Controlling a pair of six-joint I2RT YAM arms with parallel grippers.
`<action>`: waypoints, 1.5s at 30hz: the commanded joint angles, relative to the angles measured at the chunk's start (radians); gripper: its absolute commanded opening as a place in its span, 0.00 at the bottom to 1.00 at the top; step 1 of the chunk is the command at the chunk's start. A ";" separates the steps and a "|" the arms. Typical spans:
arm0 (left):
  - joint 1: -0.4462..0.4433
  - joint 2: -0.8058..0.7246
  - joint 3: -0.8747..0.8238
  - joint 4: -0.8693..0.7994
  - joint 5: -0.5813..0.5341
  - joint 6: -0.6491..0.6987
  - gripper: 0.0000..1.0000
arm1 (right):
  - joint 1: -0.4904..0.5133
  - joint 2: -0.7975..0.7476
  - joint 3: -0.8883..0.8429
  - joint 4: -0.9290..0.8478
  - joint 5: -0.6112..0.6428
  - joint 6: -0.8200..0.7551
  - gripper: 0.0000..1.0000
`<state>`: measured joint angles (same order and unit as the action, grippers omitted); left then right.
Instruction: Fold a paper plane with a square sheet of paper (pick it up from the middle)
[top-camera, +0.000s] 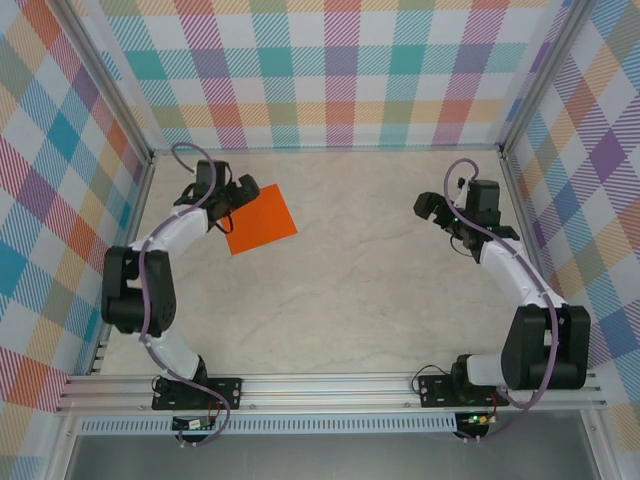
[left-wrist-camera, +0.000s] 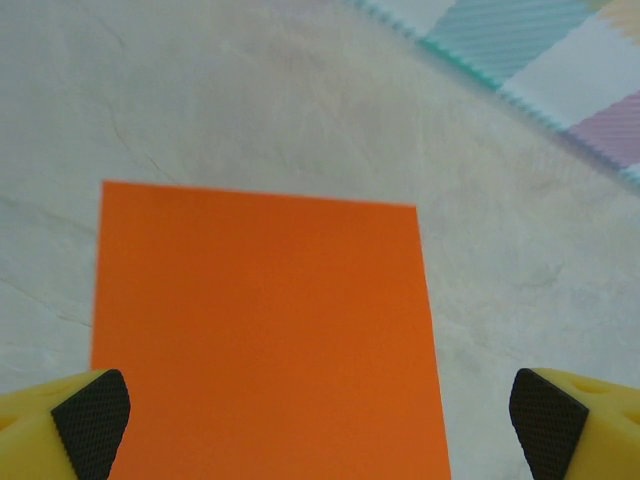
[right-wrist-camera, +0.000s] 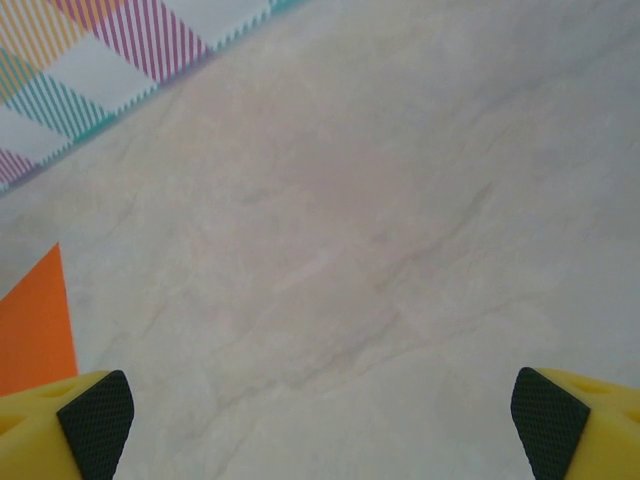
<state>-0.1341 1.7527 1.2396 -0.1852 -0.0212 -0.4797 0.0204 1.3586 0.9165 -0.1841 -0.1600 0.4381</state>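
Two claws, one sheet, and nothing folded yet. Farthest left is the left claw (top-camera: 232, 203), hanging over the left edge of the sheet (top-camera: 262, 220) with its jaws spread wide and nothing in them. Its wrist view looks along the paper. One black pad (left-wrist-camera: 92, 420) sits at the sheet's left edge, and the other stands clear beyond its right edge. I'd say it is placed that way because the job calls for a pickup from the middle. With the jaws straddling the paper, it could drop and pinch somewhere near the centre.

The sheet itself lies flat on the pale counter (top-camera: 350, 290). It is plain orange, uncreased and turned a little askew. The pads don't touch it but only hover. Paper this thin and flat gives a claw no edge to bite. My guess is it would have to press down and bunch the middle up, and the sheet might slide or crumple.

Well to the right of the sheet, the right claw (top-camera: 430, 208) hangs over bare counter, pointed back toward the paper. It is just as wide and just as empty. Its wrist view catches one orange corner at the left. It is on the move, likely keeping out of the way until a second grip is needed.
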 joint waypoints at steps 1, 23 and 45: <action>-0.032 0.112 0.108 -0.207 0.034 -0.091 0.99 | 0.032 0.032 0.056 -0.119 -0.132 0.083 1.00; -0.137 0.356 0.211 -0.365 0.223 -0.141 0.93 | 0.127 0.111 0.097 -0.158 -0.125 0.168 1.00; -0.405 0.025 0.068 -0.361 0.333 -0.267 0.94 | 0.335 0.301 0.250 -0.271 -0.028 0.148 0.83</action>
<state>-0.5751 1.8656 1.2461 -0.4774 0.3073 -0.7471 0.2916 1.6032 1.0954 -0.4404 -0.1871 0.6117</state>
